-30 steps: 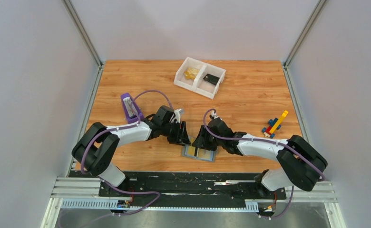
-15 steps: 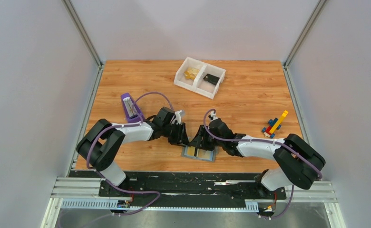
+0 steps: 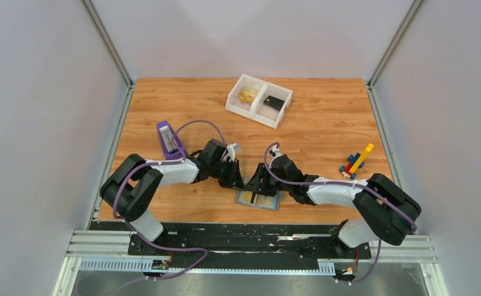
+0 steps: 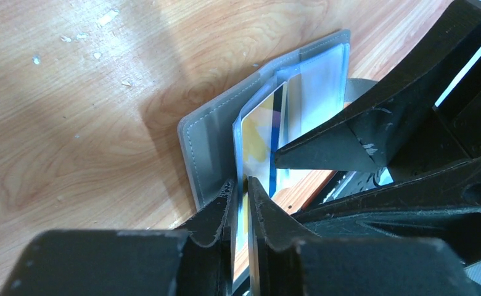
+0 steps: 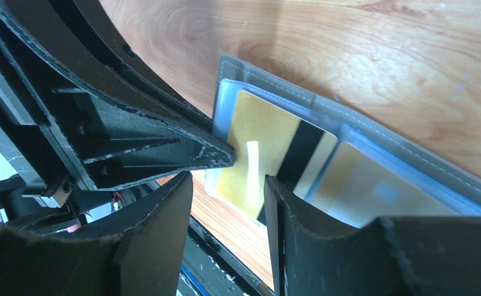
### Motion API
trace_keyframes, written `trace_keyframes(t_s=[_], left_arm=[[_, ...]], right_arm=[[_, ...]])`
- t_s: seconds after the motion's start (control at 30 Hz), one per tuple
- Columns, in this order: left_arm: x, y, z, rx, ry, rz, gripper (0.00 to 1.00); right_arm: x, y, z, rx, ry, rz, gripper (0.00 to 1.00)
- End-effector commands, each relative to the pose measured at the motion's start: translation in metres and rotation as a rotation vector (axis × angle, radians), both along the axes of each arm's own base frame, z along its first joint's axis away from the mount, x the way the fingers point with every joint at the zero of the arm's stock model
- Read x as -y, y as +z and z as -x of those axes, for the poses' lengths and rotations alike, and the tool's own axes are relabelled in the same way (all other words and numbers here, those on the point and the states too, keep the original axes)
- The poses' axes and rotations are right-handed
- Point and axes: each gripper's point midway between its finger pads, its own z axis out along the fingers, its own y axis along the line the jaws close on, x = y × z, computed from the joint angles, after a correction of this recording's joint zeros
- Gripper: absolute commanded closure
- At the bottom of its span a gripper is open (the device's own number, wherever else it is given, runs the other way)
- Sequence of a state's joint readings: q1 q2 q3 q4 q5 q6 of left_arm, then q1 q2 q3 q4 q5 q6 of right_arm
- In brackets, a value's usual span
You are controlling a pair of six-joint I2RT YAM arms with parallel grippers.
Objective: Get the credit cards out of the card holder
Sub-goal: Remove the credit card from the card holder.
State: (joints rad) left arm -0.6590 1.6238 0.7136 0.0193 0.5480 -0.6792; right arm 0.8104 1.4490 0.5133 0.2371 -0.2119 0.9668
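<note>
One small grey bifold card holder (image 4: pixel 204 145) shows two gold-yellow rectangular cards (image 5: pixel 256 129) in its clear sleeves. There is also one white two-compartment plastic tray (image 3: pixel 250 116), one purple upright device (image 3: pixel 169 140) and one cluster of coloured toy bricks (image 3: pixel 356 163).

Wooden table (image 3: pixel 324 135), open grey card holder (image 3: pixel 258 200) near front, white tray (image 3: pixel 250 115), purple object (image 3: pixel 169 139), toy bricks (image 3: pixel 356 162)

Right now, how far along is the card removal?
Done: holder lies open; gold bits in the tray are too small to call cards. In hand: left jaws pinch one card, not yet out of the holder; right jaws open beside it. Left: pull it clear, then the second card.
</note>
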Motion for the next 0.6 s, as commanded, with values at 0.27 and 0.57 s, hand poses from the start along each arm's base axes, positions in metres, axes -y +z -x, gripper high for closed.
trace_keyframes(t_s=[0.27,0.57], left_arm=[[-0.021,-0.006,-0.007,0.041,0.041,-0.135,0.80],[-0.036,-0.004,-0.010,0.060,0.077,-0.210,0.71]], right_arm=[[0.039,-0.012,0.007,0.030,-0.088,0.113,0.53],[0.048,-0.020,0.009,0.027,-0.102,0.152,0.54]])
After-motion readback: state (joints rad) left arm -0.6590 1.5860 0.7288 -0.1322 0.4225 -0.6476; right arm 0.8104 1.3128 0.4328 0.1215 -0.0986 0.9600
